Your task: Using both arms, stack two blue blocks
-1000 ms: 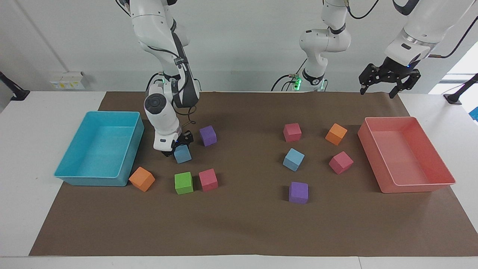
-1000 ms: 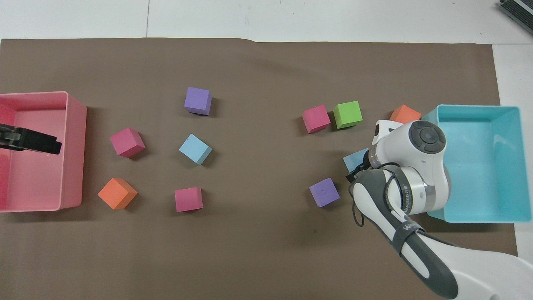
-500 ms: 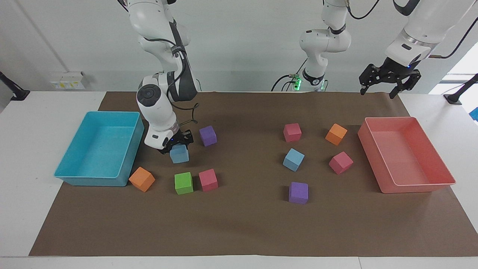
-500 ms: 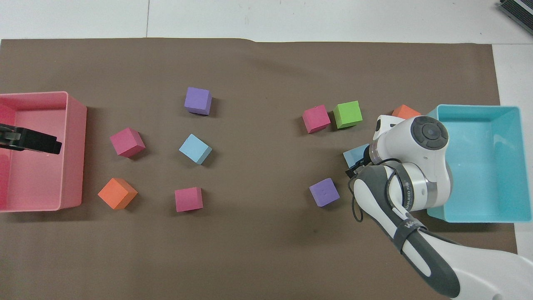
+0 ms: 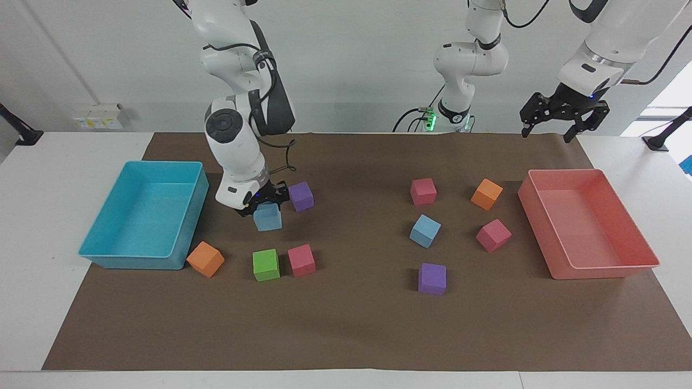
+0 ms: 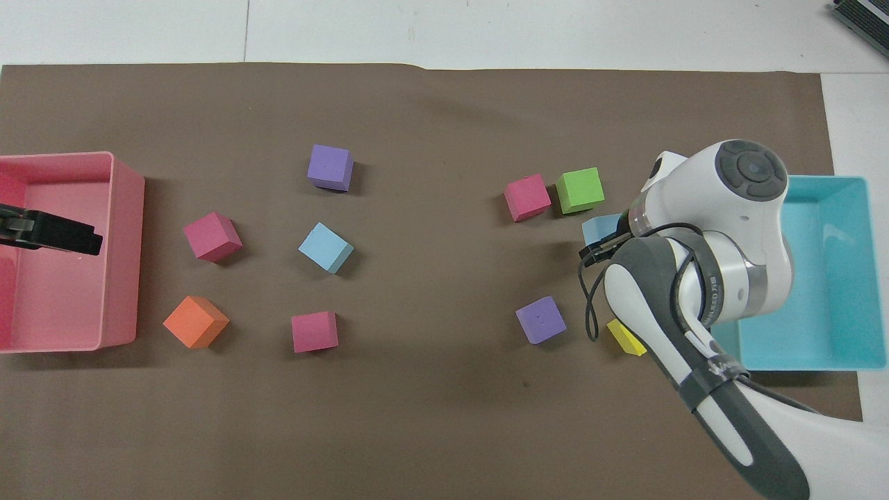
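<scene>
One blue block (image 5: 268, 217) (image 6: 597, 226) is held a little above the brown mat, with my right gripper (image 5: 265, 204) shut on it from above. It hangs beside a purple cube (image 5: 300, 195), and in the overhead view the right arm covers most of it. The other blue block (image 5: 425, 230) (image 6: 325, 248) lies on the mat toward the left arm's end, among coloured cubes. My left gripper (image 5: 547, 129) (image 6: 50, 233) waits open and holds nothing, up in the air over the pink tray (image 5: 594, 273) (image 6: 126, 243).
A turquoise tray (image 5: 108, 254) (image 6: 861, 278) stands at the right arm's end. Green (image 5: 266, 265), crimson (image 5: 301, 260) and orange (image 5: 205, 259) cubes lie near the held block, and a yellow one (image 6: 626, 337) shows by the right arm. Crimson, orange and purple cubes ring the other blue block.
My right gripper has lifted its blue block off the mat and carried it slightly toward the green cube. The arm's move uncovered a yellow cube. The left arm has not moved.
</scene>
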Tool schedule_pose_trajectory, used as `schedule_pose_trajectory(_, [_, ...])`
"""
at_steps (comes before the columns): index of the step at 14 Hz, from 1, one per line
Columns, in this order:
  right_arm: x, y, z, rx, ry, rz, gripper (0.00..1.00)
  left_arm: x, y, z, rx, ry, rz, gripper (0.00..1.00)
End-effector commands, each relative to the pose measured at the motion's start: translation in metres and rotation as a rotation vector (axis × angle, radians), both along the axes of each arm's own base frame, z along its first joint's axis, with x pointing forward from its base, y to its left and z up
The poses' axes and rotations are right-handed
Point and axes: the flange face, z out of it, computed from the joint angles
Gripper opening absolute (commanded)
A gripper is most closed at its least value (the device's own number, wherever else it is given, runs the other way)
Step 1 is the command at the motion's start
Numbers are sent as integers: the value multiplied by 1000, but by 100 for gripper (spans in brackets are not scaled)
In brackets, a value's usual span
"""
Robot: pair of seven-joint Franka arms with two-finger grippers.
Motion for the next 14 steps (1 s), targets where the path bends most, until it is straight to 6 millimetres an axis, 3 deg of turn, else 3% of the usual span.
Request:
schedule_pose_trajectory(1, [16,48,-11,0,13,-40,0,-8,4,2,6,3,1,100])
schedule_pose_trajectory(6, [14,155,-50,-16,30,-108,0,-8,4,2,6,3,1,100])
schedule_pose_trajectory(12, [-8,222,-90,0,9,-113,0,-8,4,2,6,3,1,100])
schedule_pose_trajectory(14, [-13,231,-92,9,4,-128,0,-8,3,2,6,3,-1,100])
